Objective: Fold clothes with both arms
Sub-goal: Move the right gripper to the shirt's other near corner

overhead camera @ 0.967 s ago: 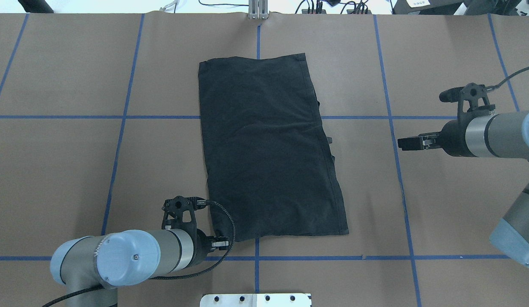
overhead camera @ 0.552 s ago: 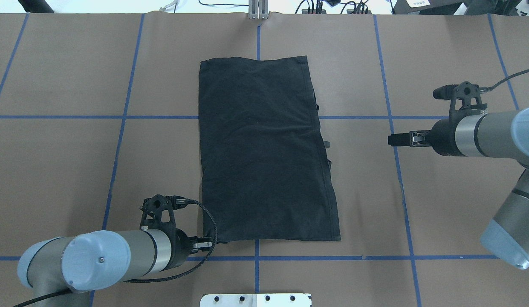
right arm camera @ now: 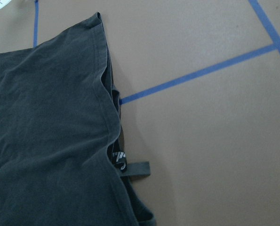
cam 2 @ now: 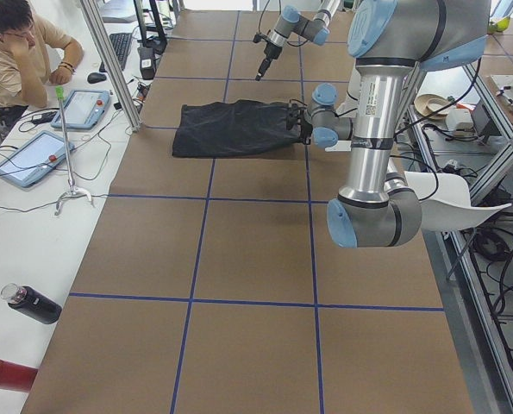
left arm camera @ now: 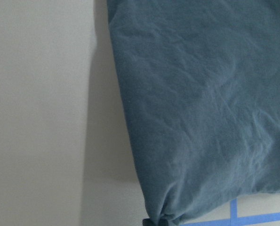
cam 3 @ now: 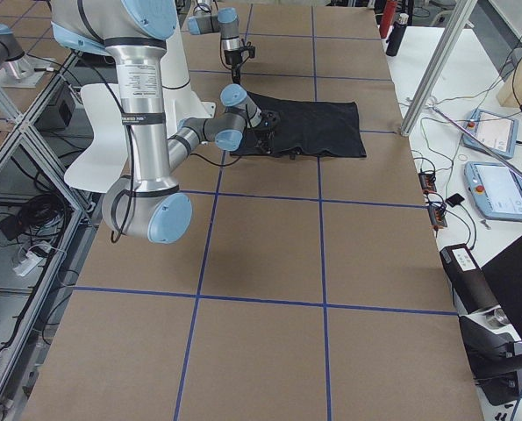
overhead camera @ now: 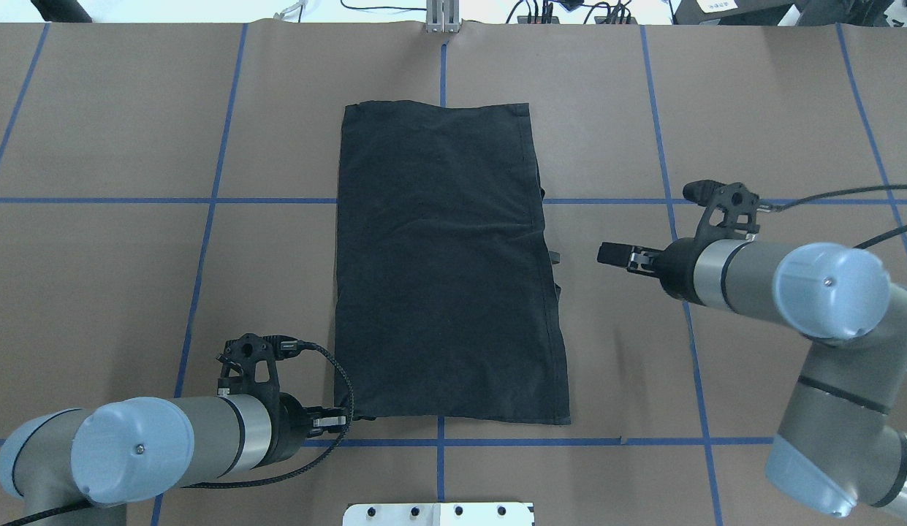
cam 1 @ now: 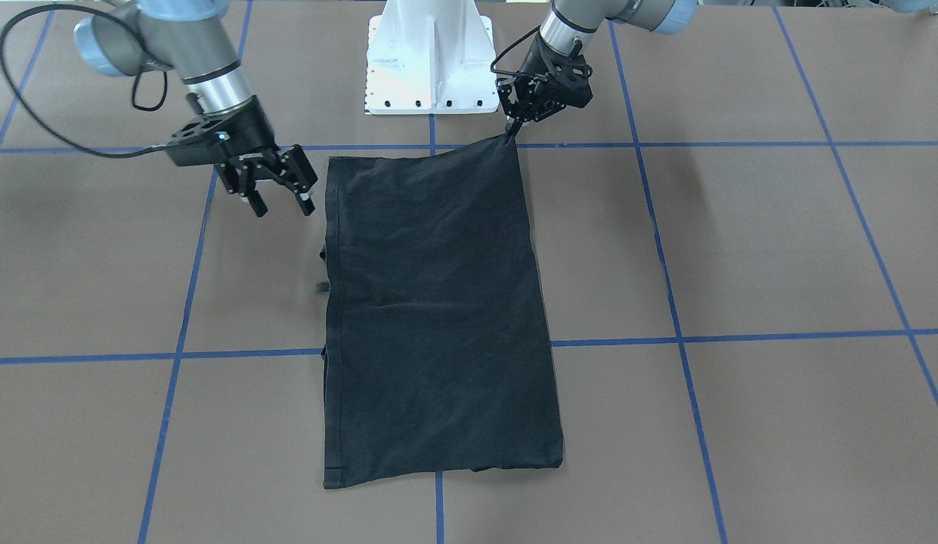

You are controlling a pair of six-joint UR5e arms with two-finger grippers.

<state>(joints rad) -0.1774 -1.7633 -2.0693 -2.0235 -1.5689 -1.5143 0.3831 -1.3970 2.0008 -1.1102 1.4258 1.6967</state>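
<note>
The black T-shirt (overhead camera: 446,263) lies folded into a long rectangle, plain side up, in the middle of the table (overhead camera: 131,292). My left gripper (overhead camera: 351,419) is shut on its near left corner. In the front-facing view the left gripper (cam 1: 509,134) holds that corner slightly raised off the table. The left wrist view shows the T-shirt (left arm camera: 201,117) bunched at the bottom edge. My right gripper (overhead camera: 605,254) hovers a short way off the shirt's right edge. In the front-facing view the right gripper (cam 1: 281,204) is open and holds nothing. A small tag (right arm camera: 135,170) sticks out from the T-shirt (right arm camera: 45,141).
The white pedestal base (cam 1: 431,68) stands at the robot's side of the table. Blue tape lines (overhead camera: 205,248) grid the brown surface. A person (cam 2: 15,43) sits at a side desk with tablets (cam 2: 28,158), and bottles (cam 2: 32,304) lie near the table's end.
The left gripper dragged the shirt's near left corner leftwards, squaring the cloth. The right arm swung in towards the shirt's right edge.
</note>
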